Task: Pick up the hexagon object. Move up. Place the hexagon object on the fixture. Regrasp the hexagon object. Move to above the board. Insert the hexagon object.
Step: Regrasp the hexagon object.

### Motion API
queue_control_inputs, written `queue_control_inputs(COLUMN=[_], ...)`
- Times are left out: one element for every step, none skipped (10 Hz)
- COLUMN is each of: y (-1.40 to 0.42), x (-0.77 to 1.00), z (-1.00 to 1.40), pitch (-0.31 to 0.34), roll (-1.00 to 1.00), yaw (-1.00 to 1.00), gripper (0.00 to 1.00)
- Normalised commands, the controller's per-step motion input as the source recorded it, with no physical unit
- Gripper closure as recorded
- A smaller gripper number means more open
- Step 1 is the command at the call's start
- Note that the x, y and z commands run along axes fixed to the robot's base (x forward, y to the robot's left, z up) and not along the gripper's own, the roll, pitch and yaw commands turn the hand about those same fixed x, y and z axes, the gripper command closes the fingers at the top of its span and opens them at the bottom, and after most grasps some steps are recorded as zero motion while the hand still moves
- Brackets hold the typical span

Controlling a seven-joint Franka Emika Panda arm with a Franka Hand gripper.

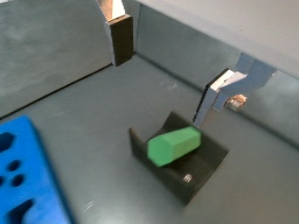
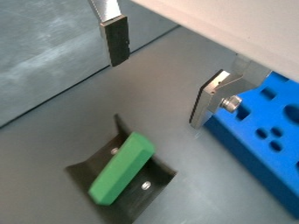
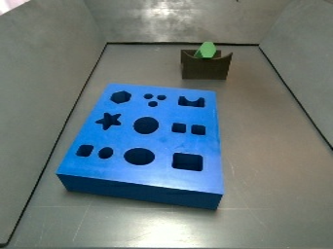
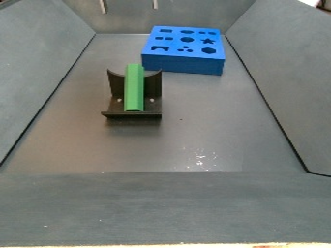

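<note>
Green plastic was what lay below your gripper [image 1: 170, 66]: the hexagon object [image 1: 173, 146] rested in the notch of the fixture [image 1: 198, 171], tilted, with its upper end leaning on the fixture's upright. It sat under the gap between the fingers and well clear of them, touching neither pad. In a wrist view the bar [image 2: 122, 168] showed its full length across the dark bracket [image 2: 82, 171], again apart from the fingers [image 2: 114, 39].

Your gripper stood wide, the two silver plates far apart and nothing between them. It looked down on the floor from above the fixture, raised off it; the pads hung over bare grey floor on either side of the piece.

The board [image 2: 267, 131] lay just beside one finger in a wrist view, and its blue edge [image 1: 24, 184] showed off to the side of the fixture in a wrist view too. In both side views you could see the board [image 3: 150, 136] flat on the floor and the fixture [image 3: 205, 66] with the green piece [image 3: 207, 51] set apart from it, toward a wall. The arm itself barely showed in those views; two thin shapes at the top edge of a side view may have been the fingertips [image 4: 103, 7], but that was too small to be sure.
</note>
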Motion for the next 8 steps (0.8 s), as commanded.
queue_control_inputs(y=[-0.03,-0.03,-0.03,-0.03,-0.03,-0.04,-0.04,-0.05], x=[0.01,0.04,0.05,0.06,0.08,0.09,0.11,0.12], z=[0.01,-0.01,-0.02,-0.02,-0.03,-0.03,-0.03,-0.03], pitch=[0.044,0.051,0.059,0.064,0.079,0.092,0.114,0.127], roll=[1.00,1.00,1.00,1.00,1.00,1.00,1.00,1.00], yaw=[0.04,0.04,0.05,0.05,0.06,0.06,0.07,0.08], gripper=[0.00,0.00,0.00,0.00,0.00,0.00,0.00,0.00])
